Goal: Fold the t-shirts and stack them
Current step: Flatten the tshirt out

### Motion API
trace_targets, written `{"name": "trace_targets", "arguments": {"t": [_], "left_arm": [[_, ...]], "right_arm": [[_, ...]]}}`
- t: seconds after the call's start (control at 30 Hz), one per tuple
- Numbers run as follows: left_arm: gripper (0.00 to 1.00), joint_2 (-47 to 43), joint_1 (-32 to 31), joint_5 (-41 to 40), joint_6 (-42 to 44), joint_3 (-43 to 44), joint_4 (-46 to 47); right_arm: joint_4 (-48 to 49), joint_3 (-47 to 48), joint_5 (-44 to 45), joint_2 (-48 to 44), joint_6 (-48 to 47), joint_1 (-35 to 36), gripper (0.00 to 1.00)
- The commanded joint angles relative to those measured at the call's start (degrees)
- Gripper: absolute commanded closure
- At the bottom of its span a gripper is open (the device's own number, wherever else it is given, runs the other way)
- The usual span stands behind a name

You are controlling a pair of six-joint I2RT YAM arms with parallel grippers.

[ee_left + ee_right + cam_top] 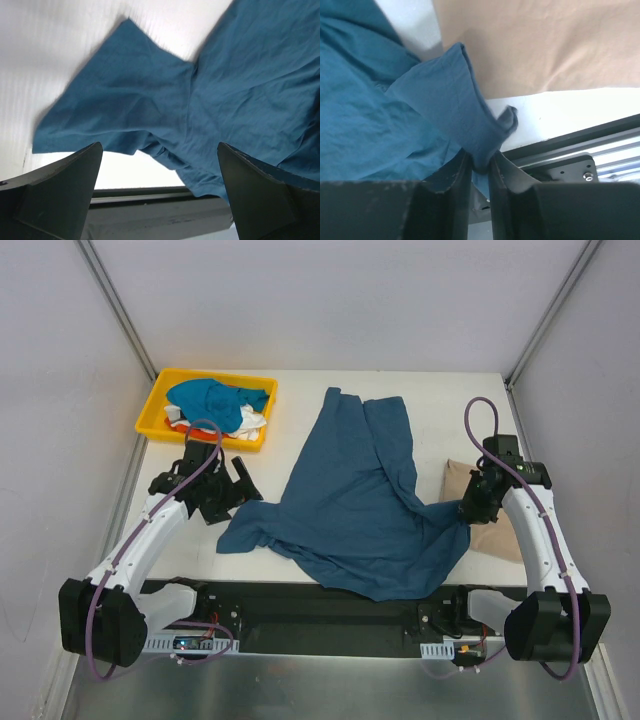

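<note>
The dark teal t-shirt (355,495) lies rumpled across the table (440,400), its right edge beside the tan t-shirt (492,532). A fold of that edge is pinched in the right hand (480,167). The left hand (224,490) is spread wide and empty near the left sleeve. The cloth is best drawn flat — corners outward, wrinkles out — before any fold is made.

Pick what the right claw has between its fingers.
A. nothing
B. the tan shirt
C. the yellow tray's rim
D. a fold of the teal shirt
D: the right wrist view shows the right claw pinching a fold of the teal shirt, with the tan shirt lying beyond it.
</note>
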Motion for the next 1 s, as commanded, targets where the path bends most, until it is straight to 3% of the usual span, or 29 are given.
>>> {"name": "trace_targets", "arguments": {"t": [0.0, 0.03, 0.13, 0.17, 0.23, 0.43, 0.53, 0.67, 0.77, 0.97], "left_arm": [[0.01, 2.3, -1.6, 4.4, -2.1, -3.4, 0.9], [0.01, 2.4, -2.0, 4.4, -2.3, -3.8, 1.0], [0.01, 2.1, -2.1, 4.6, -2.9, -5.1, 1.2], [0.01, 1.7, -2.1, 4.6, -2.9, -5.8, 1.2], [0.01, 0.3, -2.1, 3.8, -3.3, -6.8, 1.0], [0.01, -5.1, -2.0, -0.5, -7.5, -12.0, -0.2], [0.01, -7.9, -1.6, -2.9, -9.9, -13.3, -1.8], [0.01, -11.3, -1.1, -7.0, -11.6, -14.4, -3.8], [0.01, -12.0, -1.0, -7.4, -12.0, -14.8, -4.3], [0.01, -9.6, -0.9, -7.3, -13.9, -15.6, -4.5]], "right_arm": [[0.5, 1.9, 5.8, 2.0, 2.3, -0.3, 0.75], [0.6, 1.9, 6.7, 2.4, 3.3, -0.2, 0.71], [1.0, 3.5, 7.5, 3.8, 4.3, -0.2, 0.11], [1.1, 4.0, 6.4, 4.2, 4.2, 0.0, 0.03], [2.6, 5.8, 5.3, 4.5, 3.6, 0.6, 0.03], [9.5, 11.1, 2.0, 9.3, 0.4, 12.1, 0.03], [14.0, 15.0, -3.8, 16.2, -0.1, 16.3, 0.03], [15.8, 23.9, -5.1, 31.2, -0.1, 22.1, 0.03], [15.5, 34.7, -7.0, 42.3, -1.3, 24.8, 0.03], [19.0, 50.8, -16.6, 58.5, 0.7, 26.0, 0.03]]}}
